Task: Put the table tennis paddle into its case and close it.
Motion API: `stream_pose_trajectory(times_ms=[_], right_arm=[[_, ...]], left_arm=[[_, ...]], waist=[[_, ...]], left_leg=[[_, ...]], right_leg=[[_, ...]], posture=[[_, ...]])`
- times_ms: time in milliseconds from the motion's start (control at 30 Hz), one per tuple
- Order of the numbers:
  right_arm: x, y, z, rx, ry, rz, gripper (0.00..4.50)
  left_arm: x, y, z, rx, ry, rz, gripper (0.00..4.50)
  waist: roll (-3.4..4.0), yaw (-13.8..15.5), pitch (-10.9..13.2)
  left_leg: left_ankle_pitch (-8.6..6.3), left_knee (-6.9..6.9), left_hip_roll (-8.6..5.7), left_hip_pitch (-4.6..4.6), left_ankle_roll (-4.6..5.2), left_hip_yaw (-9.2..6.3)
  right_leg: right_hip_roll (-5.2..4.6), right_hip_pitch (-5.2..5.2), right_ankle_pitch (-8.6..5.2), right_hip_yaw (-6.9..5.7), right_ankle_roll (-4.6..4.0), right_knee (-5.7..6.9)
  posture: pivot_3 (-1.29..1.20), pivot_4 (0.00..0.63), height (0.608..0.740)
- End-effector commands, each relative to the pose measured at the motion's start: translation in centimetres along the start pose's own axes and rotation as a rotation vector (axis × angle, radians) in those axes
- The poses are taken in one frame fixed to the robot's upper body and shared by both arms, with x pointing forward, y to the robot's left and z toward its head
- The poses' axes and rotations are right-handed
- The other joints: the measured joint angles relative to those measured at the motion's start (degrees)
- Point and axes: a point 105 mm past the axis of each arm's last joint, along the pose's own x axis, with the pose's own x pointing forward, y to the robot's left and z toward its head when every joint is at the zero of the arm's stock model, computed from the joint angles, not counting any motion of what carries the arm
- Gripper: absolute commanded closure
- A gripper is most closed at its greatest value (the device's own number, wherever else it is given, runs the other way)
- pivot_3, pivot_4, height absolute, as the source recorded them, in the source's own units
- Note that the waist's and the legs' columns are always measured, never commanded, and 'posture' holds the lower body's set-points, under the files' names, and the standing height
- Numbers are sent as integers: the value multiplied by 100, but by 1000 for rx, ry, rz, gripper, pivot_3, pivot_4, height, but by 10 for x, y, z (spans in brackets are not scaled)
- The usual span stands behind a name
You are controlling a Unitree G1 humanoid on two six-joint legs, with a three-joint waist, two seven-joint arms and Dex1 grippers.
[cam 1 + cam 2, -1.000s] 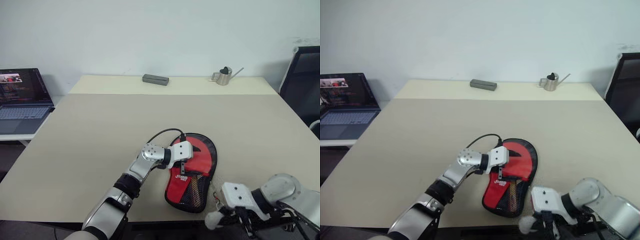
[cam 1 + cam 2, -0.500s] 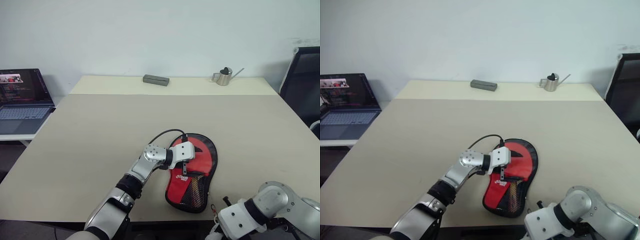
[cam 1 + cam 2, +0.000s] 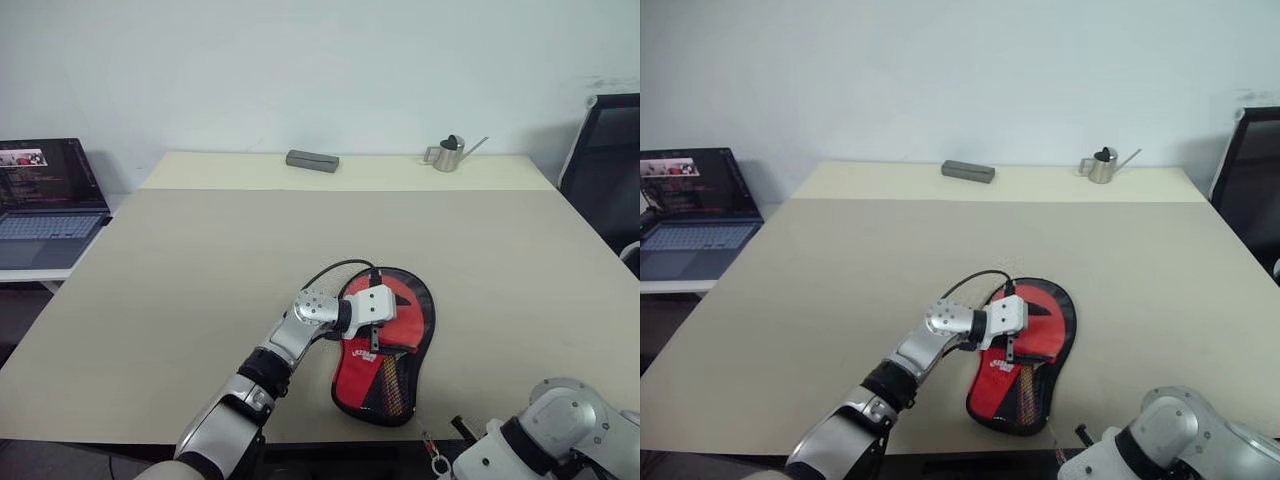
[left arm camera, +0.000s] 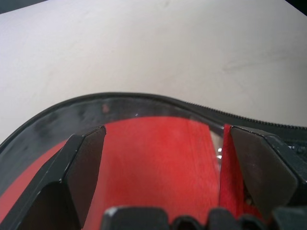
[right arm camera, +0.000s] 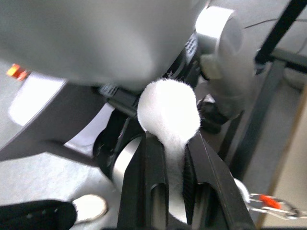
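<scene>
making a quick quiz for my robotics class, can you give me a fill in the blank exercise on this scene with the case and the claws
1. The case lies near the table's front edge, and the claw resting on it is the robot's ____ claw.
2. That claw's two black fingers stand ____ over the red panel.
3. The right claw is shut on a fluffy ____ charm.
4. At the table's far edge, right of a grey block, stands a small metal ____ can.

Missing words: left; open; white; watering

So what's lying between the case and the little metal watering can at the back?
Nothing: in the head views, only bare tabletop lies between the case and the watering can.
</scene>
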Motion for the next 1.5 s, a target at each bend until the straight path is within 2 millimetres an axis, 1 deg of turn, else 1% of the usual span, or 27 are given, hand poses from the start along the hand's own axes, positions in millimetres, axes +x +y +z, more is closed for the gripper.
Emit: stream_pose_trajectory(times_ms=[33, 100, 133, 200, 233, 267, 300, 400, 467, 533, 567, 633, 667, 700, 767, 833, 867, 933, 967, 1033, 1100, 1167, 1233, 1333, 1400, 1467, 1500], right_arm=[[0, -7, 4, -26, 1, -25, 4478], [-8, -14, 6, 51, -26, -66, 3757], [-11, -16, 8, 81, -39, -78, 3519], [-13, -16, 9, 108, -51, -82, 2784], [-14, -17, 10, 122, -60, -85, 2523], [-15, -18, 12, 131, -76, -102, 2087], [-19, -19, 18, 161, -124, -116, 1869], [-29, -19, 29, 217, -217, -134, 1869], [-35, -21, 34, 249, -265, -155, 1869], [-46, -27, 40, 278, -324, -186, 1869], [-57, -32, 43, 290, -341, -214, 1869], [-90, -44, 45, 293, -356, -317, 1869], [-103, -52, 43, 303, -350, -375, 1869], [-116, -62, 36, 310, -327, -447, 1869], [-135, -80, 21, 346, -290, -565, 1869], [-150, -97, 2, 378, -245, -665, 1869], [-155, -102, -5, 389, -228, -697, 1689], [-161, -109, -14, 400, -220, -726, 1312], [-162, -112, -18, 399, -216, -735, 1312], [-163, -121, -23, 394, -229, -749, 1312], [-165, -128, -27, 391, -242, -768, 1312], [-173, -136, -35, 409, -254, -817, 1312], [-182, -142, -44, 438, -271, -864, 1312], [-195, -146, -60, 477, -280, -915, 705], [-202, -148, -72, 487, -267, -956, 66], [-209, -151, -83, 502, -255, -995, 26], [-212, -155, -85, 507, -257, -1016, 26]], left_arm=[[8, -18, -15, -25, 60, -71, 0], [8, -16, -15, -25, 58, -60, 0], [8, -15, -15, -25, 58, -56, 0], [8, -14, -15, -25, 59, -51, 0], [8, -14, -15, -25, 60, -50, 0], [8, -14, -16, -24, 61, -47, 0], [8, -13, -16, -24, 62, -40, 0], [7, -11, -17, -26, 63, -29, 0], [7, -10, -18, -26, 64, -22, 0], [7, -9, -18, -26, 64, -13, 0], [7, -9, -18, -26, 63, -10, 0], [6, -6, -17, -28, 55, 6, 0], [2, -3, -16, -30, 47, 17, 0], [-5, 2, -13, -30, 31, 38, 0], [-23, 13, -5, -26, 2, 78, 0], [-52, 26, 8, -16, -30, 129, 0], [-66, 31, 15, -14, -42, 151, 0], [-86, 35, 29, 2, -60, 171, 0], [-94, 36, 37, 14, -71, 177, 0], [-116, 41, 61, -1, -122, 211, 0], [-136, 41, 74, -19, -134, 242, 0], [-159, 37, 71, -52, -96, 295, 0], [-181, 30, 61, -110, -42, 348, 0], [-209, 14, 48, -196, 28, 412, 0], [-225, 11, 46, -223, 42, 487, 0], [-238, 17, 46, -206, 56, 589, 0], [-246, 18, 47, -201, 55, 628, 0]], waist=[[-1, -8, 3], [5, -10, 5], [5, -8, 5], [5, -6, 5], [6, -7, 5], [6, -7, 5], [6, -6, 5], [5, -7, 6], [3, -7, 6], [3, -8, 8], [5, -8, 8], [15, -17, 15], [14, -17, 16], [9, -16, 19], [17, -31, 26], [4, -79, 45], [7, -109, 49], [15, -144, 56], [18, -143, 57], [21, -143, 61], [20, -116, 65], [17, -143, 69], [21, -164, 71], [22, -223, 84], [19, -197, 92], [16, -162, 95], [13, -144, 96]], left_leg=[[0, 0, 0, 0, 0, 0], [0, 1, -1, 0, -1, 1], [0, 1, 0, 0, 0, 0], [0, 1, 1, 0, -1, -6], [0, 1, 0, 0, -1, -7], [0, 1, 0, 0, -1, -7], [0, 1, 0, 0, -1, -7], [0, 2, 0, -1, -1, -5], [0, 2, 1, 2, 0, -6], [0, 2, 2, 2, 0, -8], [0, 2, 2, 2, 0, -7], [0, 4, 2, 3, 0, -6], [0, 8, 2, 2, 0, -1], [1, 9, 2, 3, 0, -1], [1, 9, 5, 4, 1, -3], [1, 6, 17, 5, 1, 4], [1, 6, 20, 0, 1, 4], [2, 3, 18, -6, 1, 11], [2, 3, 17, -15, 1, 12], [2, 3, 13, -15, 1, 28], [2, 4, 8, -16, 1, 35], [2, 6, 7, -10, 2, 42], [2, 4, 10, -4, 2, 48], [2, 2, 18, 2, 3, 64], [3, 4, 18, 5, 4, 60], [5, 4, 18, 4, 5, 59], [6, 6, 17, 4, 6, 58]], right_leg=[[0, 0, 0, 0, 0, 0], [0, 0, 0, 1, 0, 1], [0, 0, 0, 1, 0, 1], [0, 0, 0, -3, 0, 2], [0, 0, 0, -4, -1, 2], [0, 0, 0, -4, -1, 2], [0, 0, 0, -4, 0, 2], [0, 1, 1, -2, 0, 3], [0, 4, 1, -3, 1, 4], [0, 3, 1, -5, 1, 6], [0, 3, 1, -4, 1, 8], [0, 4, 3, -3, 4, 9], [0, 4, 6, 1, 7, 9], [0, 4, 7, 1, 9, 10], [1, 2, 6, -1, 7, 13], [10, -8, 5, 2, 2, 21], [13, -17, 6, 3, 0, 22], [18, -50, 5, 17, -10, 38], [18, -62, 4, 22, -12, 44], [17, -76, 3, 39, -14, 57], [12, -79, 3, 48, -12, 61], [11, -76, 3, 57, -11, 61], [15, -76, 2, 62, -12, 65], [19, -86, -2, 76, -20, 80], [19, -90, -9, 73, -32, 94], [20, -91, -15, 73, -43, 97], [19, -90, -22, 75, -54, 97]], posture=[[0, 150, 740], [0, 150, 740], [0, 150, 740], [0, 150, 740], [0, 150, 740], [0, 150, 740], [0, 150, 740], [0, 150, 740], [0, 150, 740], [0, 150, 740], [0, 150, 740], [0, 150, 740], [0, 150, 740], [0, 150, 740], [0, 150, 740], [0, 150, 740], [0, 150, 740], [0, 150, 740], [0, 150, 740], [0, 150, 740], [0, 150, 740], [0, 150, 740], [0, 150, 740], [0, 150, 740], [0, 150, 740], [0, 150, 740], [0, 150, 740]])
